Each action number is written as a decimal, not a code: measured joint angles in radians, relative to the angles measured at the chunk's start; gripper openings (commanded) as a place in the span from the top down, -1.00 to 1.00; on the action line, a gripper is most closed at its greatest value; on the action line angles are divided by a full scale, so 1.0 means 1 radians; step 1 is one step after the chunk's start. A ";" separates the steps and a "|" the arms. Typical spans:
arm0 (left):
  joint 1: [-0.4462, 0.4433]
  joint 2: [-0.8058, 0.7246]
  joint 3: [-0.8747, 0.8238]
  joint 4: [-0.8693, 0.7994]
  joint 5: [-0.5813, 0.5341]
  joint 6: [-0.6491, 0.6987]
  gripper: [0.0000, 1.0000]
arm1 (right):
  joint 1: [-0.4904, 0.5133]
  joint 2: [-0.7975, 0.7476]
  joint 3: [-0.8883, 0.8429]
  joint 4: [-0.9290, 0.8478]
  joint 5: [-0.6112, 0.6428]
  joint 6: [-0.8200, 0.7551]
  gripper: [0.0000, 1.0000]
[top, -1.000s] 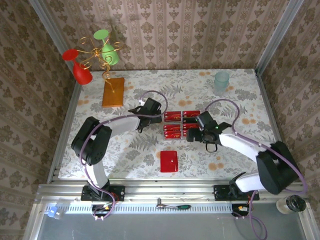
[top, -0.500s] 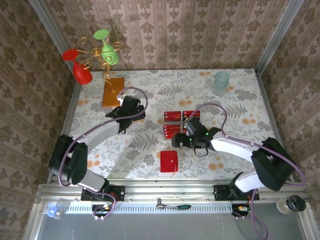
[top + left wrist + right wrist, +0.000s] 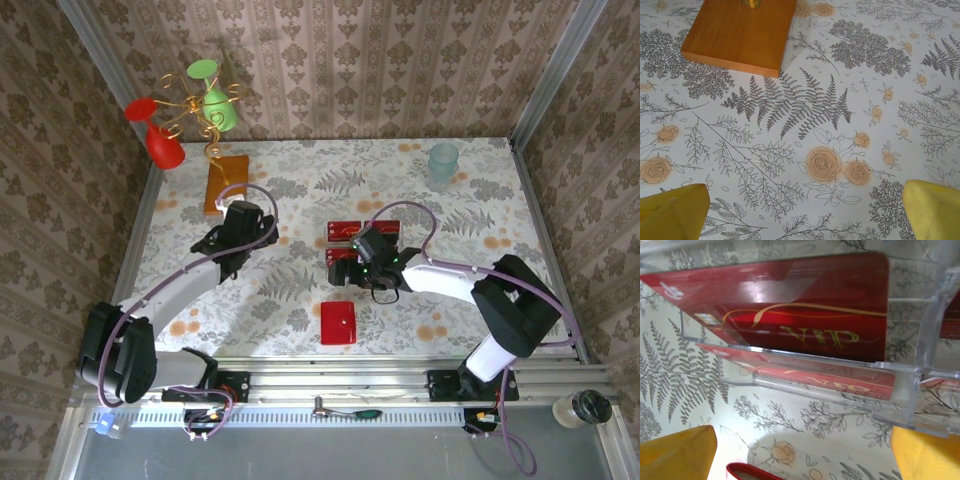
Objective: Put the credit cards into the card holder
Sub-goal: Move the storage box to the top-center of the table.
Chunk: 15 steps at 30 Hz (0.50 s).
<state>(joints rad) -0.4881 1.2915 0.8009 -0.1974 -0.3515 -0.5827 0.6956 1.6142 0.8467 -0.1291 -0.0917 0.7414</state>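
This is a robot laboratory cell dressed to look like a home room. The walls (image 3: 400, 60) carry brown damask wallpaper, and the table (image 3: 300, 290) has a cloth printed with ferns and orange roses. A wire ornament (image 3: 195, 105) with coloured glasses stands at its far left corner. But bare aluminium posts (image 3: 560, 70) stand at the far corners. The left arm (image 3: 180, 285) and the right arm (image 3: 455, 280) are bolted to a metal rail (image 3: 330, 385) along the near edge, and a screwdriver (image 3: 350, 411) lies there.
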 measured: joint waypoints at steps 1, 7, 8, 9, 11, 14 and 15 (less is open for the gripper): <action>0.000 -0.006 -0.006 0.000 0.000 0.000 -1.00 | -0.003 0.010 0.010 0.000 0.000 0.000 -0.82; 0.000 -0.043 -0.043 0.000 0.000 -0.001 -1.00 | -0.042 0.049 0.055 0.010 -0.002 -0.001 -0.82; 0.000 -0.050 -0.050 0.000 0.000 -0.001 -1.00 | -0.054 0.057 0.067 0.010 -0.003 -0.003 -0.82; 0.000 -0.054 -0.054 -0.001 0.000 -0.001 -1.00 | -0.064 0.065 0.077 0.010 -0.003 -0.004 -0.82; 0.000 -0.060 -0.061 -0.001 0.000 -0.004 -1.00 | -0.087 0.087 0.104 0.012 -0.008 -0.005 -0.82; 0.000 -0.066 -0.069 -0.001 0.000 -0.008 -1.00 | -0.113 0.120 0.136 0.019 -0.022 -0.005 -0.81; 0.000 -0.067 -0.072 -0.001 0.000 -0.008 -1.00 | -0.119 0.128 0.144 0.019 -0.026 -0.005 -0.81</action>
<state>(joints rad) -0.4881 1.2247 0.7284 -0.1982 -0.3515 -0.5907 0.5766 1.7424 0.9909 -0.1097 -0.1177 0.7368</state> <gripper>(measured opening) 0.999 0.907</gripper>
